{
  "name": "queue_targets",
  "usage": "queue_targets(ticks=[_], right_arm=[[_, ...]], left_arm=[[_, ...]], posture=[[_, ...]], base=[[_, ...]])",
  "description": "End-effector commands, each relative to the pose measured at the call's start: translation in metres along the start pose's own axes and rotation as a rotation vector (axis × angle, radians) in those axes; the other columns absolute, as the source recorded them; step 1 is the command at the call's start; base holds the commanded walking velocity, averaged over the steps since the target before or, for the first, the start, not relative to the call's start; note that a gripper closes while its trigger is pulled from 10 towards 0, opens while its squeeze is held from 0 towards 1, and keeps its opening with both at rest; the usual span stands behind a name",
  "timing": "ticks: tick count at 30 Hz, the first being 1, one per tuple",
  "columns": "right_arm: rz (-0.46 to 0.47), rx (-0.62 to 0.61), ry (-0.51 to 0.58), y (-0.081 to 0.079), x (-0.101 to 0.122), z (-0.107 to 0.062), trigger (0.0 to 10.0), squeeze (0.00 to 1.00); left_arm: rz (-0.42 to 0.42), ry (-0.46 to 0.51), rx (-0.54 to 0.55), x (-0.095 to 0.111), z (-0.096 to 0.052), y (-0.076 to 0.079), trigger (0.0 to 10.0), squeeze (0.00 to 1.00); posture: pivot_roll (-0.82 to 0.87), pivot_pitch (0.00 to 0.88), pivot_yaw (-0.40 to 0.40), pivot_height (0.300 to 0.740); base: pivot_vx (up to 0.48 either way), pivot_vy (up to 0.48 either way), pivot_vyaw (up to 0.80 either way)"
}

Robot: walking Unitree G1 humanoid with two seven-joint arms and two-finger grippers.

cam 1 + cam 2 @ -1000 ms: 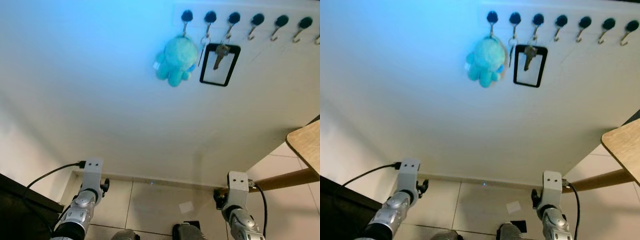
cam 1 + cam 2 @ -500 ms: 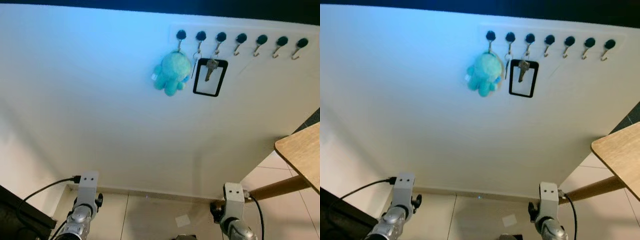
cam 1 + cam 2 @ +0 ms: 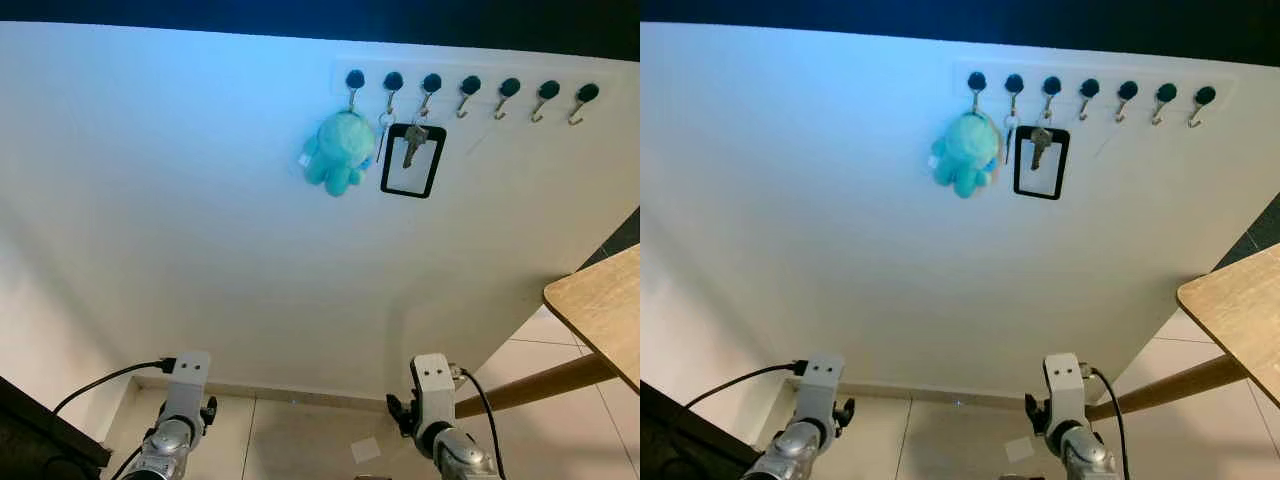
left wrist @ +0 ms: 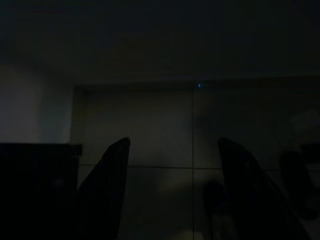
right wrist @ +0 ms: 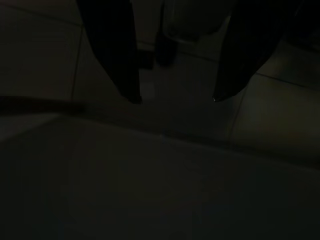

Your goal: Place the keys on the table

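The keys (image 3: pixel 412 146) hang long-axis down from a wall hook beside a teal plush (image 3: pixel 338 151), high above and well apart from both low, spread-fingered hands, the right hand (image 5: pixel 175 97) slightly nearer (table (image 3: pixel 600 305) to its right).

Silver arms (image 3: pixel 432 430), seemingly black-cabled.
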State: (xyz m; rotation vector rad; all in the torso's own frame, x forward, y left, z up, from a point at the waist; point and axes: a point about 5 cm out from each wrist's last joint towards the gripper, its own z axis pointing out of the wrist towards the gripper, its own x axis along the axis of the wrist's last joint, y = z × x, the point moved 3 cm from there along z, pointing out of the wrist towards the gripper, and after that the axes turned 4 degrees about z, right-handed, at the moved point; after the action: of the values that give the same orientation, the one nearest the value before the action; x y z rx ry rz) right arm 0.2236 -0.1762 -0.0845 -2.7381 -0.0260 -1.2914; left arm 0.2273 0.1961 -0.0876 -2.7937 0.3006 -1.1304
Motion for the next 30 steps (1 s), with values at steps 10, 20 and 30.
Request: queue_targets(ticks=[10,20,30], right_arm=[[0.067,-0.071,-0.046,0.009,-0.019,-0.008,10.0,0.00],[0.068,-0.100,-0.037,0.011,-0.020,-0.009,10.0,0.00],[0.026,-0.149,-0.046,0.017,-0.026,-0.013,10.0,0.00]], left_arm=[[0.033,0.081,-0.058,0.011,0.000,0.010,10.0,0.00],[0.062,0.040,-0.079,0.004,0.000,0.015,10.0,0.00],[0.068,0.006,-0.100,-0.006,-0.002,0.023,10.0,0.00]], posture=[[0.06,0.000,-0.014,0.740],[0.06,0.000,-0.014,0.740],[0.05,0.000,-0.023,0.740]], base=[[0.000,0.000,0.00],[0.000,0.000,0.00],[0.000,0.000,0.00]])
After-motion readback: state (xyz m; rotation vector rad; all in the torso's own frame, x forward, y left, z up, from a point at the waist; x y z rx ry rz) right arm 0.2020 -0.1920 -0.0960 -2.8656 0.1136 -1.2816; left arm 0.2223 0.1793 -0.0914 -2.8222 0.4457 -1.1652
